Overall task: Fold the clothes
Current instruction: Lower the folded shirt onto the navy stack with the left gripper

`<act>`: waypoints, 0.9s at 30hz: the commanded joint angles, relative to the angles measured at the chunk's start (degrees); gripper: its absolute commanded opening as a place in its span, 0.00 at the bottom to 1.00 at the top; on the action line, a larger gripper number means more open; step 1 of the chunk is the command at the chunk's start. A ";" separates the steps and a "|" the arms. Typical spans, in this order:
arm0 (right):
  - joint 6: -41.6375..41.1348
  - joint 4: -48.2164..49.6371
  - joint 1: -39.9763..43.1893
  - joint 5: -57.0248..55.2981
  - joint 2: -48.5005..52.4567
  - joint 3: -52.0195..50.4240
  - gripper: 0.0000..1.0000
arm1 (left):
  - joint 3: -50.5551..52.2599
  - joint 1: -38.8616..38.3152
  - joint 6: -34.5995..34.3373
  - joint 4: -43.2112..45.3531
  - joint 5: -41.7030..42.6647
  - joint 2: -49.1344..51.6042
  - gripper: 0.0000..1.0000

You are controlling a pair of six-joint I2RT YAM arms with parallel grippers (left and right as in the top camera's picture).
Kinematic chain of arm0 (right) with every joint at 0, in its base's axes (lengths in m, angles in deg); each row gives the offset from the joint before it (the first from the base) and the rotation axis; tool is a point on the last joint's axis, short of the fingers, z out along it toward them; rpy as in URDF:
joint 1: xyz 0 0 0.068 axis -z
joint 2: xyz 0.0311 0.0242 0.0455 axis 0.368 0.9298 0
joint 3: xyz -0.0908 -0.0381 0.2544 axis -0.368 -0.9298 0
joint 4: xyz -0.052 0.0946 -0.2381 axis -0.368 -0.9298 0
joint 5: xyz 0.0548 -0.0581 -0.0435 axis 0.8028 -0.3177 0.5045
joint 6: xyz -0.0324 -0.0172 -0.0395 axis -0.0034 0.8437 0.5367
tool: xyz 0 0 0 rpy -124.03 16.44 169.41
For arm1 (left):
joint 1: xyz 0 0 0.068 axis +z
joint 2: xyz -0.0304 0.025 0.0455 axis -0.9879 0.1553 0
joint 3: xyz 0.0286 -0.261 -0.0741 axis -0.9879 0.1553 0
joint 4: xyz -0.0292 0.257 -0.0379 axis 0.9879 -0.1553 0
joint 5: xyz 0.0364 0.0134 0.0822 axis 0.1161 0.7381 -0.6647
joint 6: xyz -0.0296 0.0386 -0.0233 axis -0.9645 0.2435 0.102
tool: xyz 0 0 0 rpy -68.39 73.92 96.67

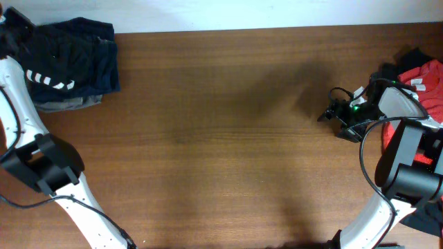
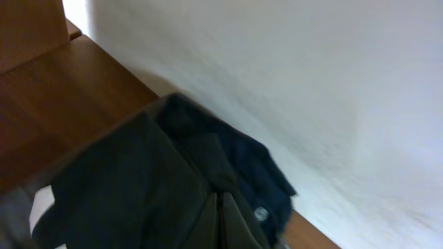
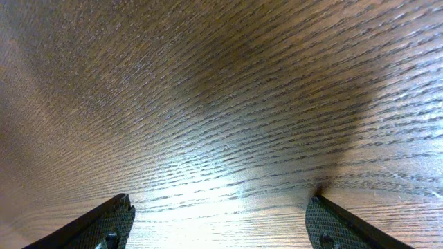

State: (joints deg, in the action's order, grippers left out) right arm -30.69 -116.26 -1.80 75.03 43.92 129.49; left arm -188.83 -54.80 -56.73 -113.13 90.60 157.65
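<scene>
Wooden surface (image 1: 221, 138): middle is bare wood grain, with clothing only at the two far corners.

Left arm (image 1: 21, 104): white links run up the left edge toward the far left corner and pass over the near side of the dark stack.

Right arm (image 1: 408, 166): comes up from the near right corner. Its black housing and a black cable loop (image 1: 363, 155) lie in front of the red pile.

Dark clothes stack (image 1: 73, 62): sits in the far left corner. It is navy and black fabric with a white striped patch (image 1: 48, 79) on its left side and a grey layer showing underneath. The left wrist view shows the same stack (image 2: 138, 194) close to the white wall (image 2: 277, 83), with a small button (image 2: 259, 213) on a fold.

Red clothes pile (image 1: 423, 86): loose at the far right edge, with a darker garment behind it. It is partly hidden by the right arm.

Right tool (image 1: 325, 114): just left of the red pile and pointing mostly down at the surface, with a green light on its body. In the right wrist view the right tool (image 3: 218, 221) is spread wide, with bare wood between the fingertips (image 3: 111, 220) and nothing held.

Left tool (image 1: 12, 28): a dark shape at the far left corner beside the stack. Its fingers are closed.
</scene>
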 commanded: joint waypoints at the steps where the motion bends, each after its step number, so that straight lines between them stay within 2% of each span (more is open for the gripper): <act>1: -0.50 -0.68 0.17 -1.14 1.16 -1.18 0.84 | 0.11 0.00 2.36 2.89 -3.43 6.08 0.01; 9: -0.50 -1.07 0.17 -1.14 1.16 -1.18 0.85 | 0.11 -0.04 6.19 12.17 -5.22 17.22 0.10; 13: -0.48 -2.21 0.17 -1.16 1.16 -1.18 0.85 | -0.04 -0.24 12.81 12.59 -4.79 18.12 0.13; 16: -0.46 -2.60 0.17 -1.16 1.16 -1.18 0.85 | -1.77 -0.28 15.28 12.61 -4.57 16.35 0.14; 21: -0.48 -2.75 0.15 -1.14 1.16 -1.18 0.84 | -5.18 -0.31 15.21 11.30 1.20 9.81 0.13; 27: -0.48 -3.19 0.17 -1.14 1.16 -1.18 0.84 | -5.75 -0.74 15.23 0.52 3.82 0.70 0.13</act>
State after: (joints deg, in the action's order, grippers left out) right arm -30.69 -119.26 -1.80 75.03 43.92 129.40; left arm -191.74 -55.04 -42.90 -110.01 91.61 167.09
